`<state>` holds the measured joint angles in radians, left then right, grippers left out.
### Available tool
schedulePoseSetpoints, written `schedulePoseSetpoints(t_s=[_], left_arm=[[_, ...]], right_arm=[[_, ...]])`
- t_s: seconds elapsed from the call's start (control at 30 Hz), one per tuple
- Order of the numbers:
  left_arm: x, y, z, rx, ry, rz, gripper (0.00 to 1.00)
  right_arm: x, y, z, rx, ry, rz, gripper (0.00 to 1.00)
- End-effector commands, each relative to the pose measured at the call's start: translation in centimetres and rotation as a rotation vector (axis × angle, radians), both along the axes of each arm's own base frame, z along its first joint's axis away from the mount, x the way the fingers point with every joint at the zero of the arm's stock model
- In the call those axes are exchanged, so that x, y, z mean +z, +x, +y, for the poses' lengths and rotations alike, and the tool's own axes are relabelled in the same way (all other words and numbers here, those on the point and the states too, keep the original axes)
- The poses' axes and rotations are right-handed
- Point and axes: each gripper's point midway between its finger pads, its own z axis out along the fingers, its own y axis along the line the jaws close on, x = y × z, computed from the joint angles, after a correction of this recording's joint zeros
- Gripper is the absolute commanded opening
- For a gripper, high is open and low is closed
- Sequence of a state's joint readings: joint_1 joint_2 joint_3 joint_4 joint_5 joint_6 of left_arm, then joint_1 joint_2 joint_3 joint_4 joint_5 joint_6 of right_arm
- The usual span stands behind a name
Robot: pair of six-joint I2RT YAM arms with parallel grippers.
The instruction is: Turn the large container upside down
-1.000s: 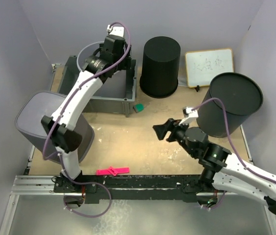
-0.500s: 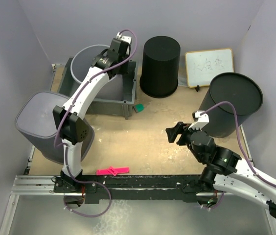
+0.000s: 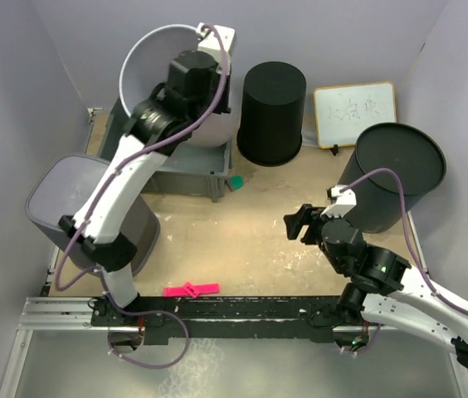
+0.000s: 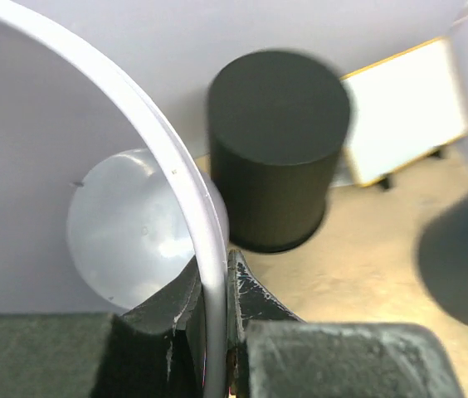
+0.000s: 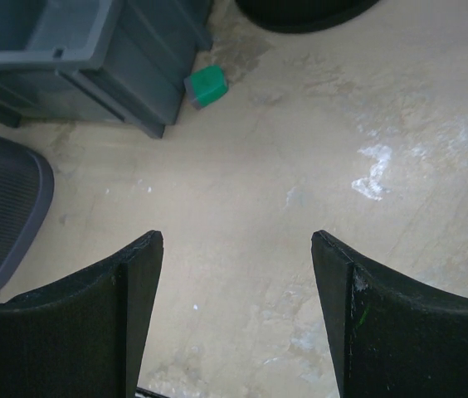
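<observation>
The large container point(image 3: 147, 70) was up at eleven o'clock on the table point(image 3: 242, 240). It was upright but somewhat tilted over the grey crate point(image 3: 180, 172), with its mouth facing the overhead camera. My left gripper point(image 4: 215, 278) had it by the rim, one finger inside the wall and one outside, pinched tight on the thin lip.

It looked to me like pale, smooth, thin-walled plastic, so I judged it light but bendy and a bit slippery. With a single pinch on the rim, the wall could flex or swivel between my fingers as the tub went over. I reckoned the rolled lip was the right place to hold, seated deep rather than at the tips.

Just beside it, at twelve o'clock, stood a black bucket point(image 3: 272, 112), close enough to clip on the swing. A whiteboard point(image 3: 354, 112) leaned at one o'clock, and a second black bucket point(image 3: 396, 174) sat at three. A green block point(image 3: 236, 182) lay by the crate's corner. A mesh basket point(image 3: 51, 207) sat at nine o'clock and a pink clip point(image 3: 191, 289) at six.

My right gripper point(image 5: 238, 240) hung wide apart near the centre, holding nothing.
</observation>
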<state>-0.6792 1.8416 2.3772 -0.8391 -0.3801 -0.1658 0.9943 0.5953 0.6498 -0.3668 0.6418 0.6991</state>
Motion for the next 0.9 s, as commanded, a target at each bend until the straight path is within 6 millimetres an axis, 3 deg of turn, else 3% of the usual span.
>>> schedulePoseSetpoints(t_s=[0.0,0.13,0.23,0.4,0.63,0.8,0.87], left_arm=[[11.6,-6.8,1.5,-0.11,-0.299,-0.193,0.0],[12.8,-10.7,0.5,-0.263,-0.428,-0.172,0.0],[12.1,-12.8,-1.1,-0.376,-0.516,-0.121,0.0],[8.4,-14.7,-4.8,-0.504,-0.598,0.007,0.0],[2.8,-18.7,-10.6,-0.63,-0.622,0.131,0.0],[-1.7,-21.3,-13.9,-0.688,-0.645,0.225,0.0],[-2.6,-22.1,-14.7,-0.701,-0.686,0.238,0.0]], right_arm=[[5.7,0.7,-3.0,-0.115,0.015,-0.125,0.75],[10.3,0.9,-5.7,-0.181,-0.043,-0.225,0.75],[14.3,0.6,-8.2,-0.251,-0.05,-0.29,0.75],[18.1,-0.5,-11.3,-0.305,-0.026,-0.359,0.76],[19.2,-1.9,-14.4,-0.35,-0.026,-0.379,0.76],[18.6,-2.0,-14.5,-0.342,-0.07,-0.348,0.76],[18.3,-1.8,-14.0,-0.327,-0.092,-0.337,0.77]])
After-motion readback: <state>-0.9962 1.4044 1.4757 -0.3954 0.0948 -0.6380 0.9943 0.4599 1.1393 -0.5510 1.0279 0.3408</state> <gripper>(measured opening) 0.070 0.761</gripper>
